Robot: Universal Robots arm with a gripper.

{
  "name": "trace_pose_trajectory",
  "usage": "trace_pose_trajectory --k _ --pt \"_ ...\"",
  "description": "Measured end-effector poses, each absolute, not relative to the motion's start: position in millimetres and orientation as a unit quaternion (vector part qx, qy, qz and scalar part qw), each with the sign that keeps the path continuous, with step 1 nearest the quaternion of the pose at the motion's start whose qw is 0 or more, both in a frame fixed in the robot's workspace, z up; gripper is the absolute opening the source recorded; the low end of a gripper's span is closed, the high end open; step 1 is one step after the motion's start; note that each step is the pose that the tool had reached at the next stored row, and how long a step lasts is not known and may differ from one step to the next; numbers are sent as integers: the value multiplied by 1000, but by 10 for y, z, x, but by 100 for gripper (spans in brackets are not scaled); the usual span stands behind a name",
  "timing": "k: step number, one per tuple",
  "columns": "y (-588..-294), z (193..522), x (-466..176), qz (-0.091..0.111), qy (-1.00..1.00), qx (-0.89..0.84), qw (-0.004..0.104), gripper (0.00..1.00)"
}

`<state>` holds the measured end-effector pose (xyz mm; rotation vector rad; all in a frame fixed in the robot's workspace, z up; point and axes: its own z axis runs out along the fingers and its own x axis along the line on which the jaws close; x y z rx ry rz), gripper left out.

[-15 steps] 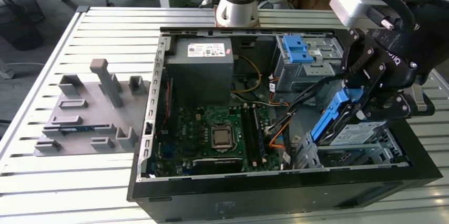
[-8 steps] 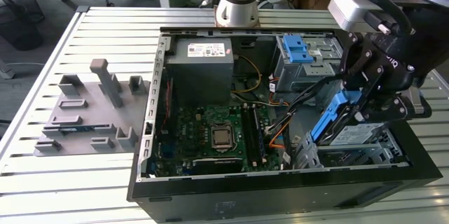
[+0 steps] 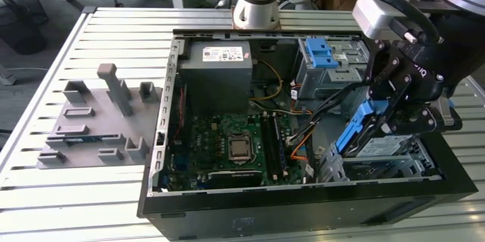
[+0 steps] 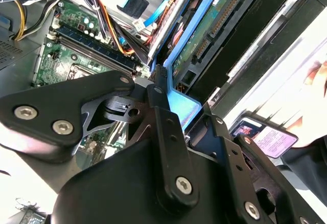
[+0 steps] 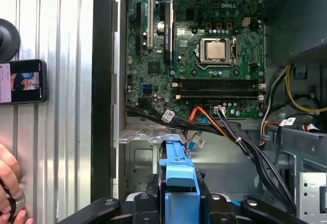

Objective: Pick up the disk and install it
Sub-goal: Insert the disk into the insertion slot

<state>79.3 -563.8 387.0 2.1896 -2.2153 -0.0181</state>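
The disk (image 3: 355,129), in its blue plastic carrier frame, hangs steeply tilted inside the open computer case, just above the drive bay (image 3: 394,165) at the case's front corner on the exterior view's right. My black gripper (image 3: 390,121) is shut on it from above. In the first wrist view the blue carrier (image 5: 178,168) sits between the two black fingers (image 5: 152,189). In the second wrist view the disk's green circuit-board underside (image 4: 204,27) and blue frame run away from the gripper (image 4: 176,109).
The case holds a motherboard (image 3: 235,145), a grey power supply box (image 3: 220,74), a blue-latched drive cage (image 3: 330,60) and loose orange and black cables (image 5: 214,124) close to the disk. A grey fixture tray (image 3: 99,122) lies on the slatted table. A phone (image 5: 23,81) and a hand (image 5: 9,180) are outside the case.
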Motion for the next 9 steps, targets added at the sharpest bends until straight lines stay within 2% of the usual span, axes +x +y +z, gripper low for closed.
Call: trace_pose_trajectory --k 9 --pt "-5638 3822 793 -6 -711 703 13 36"
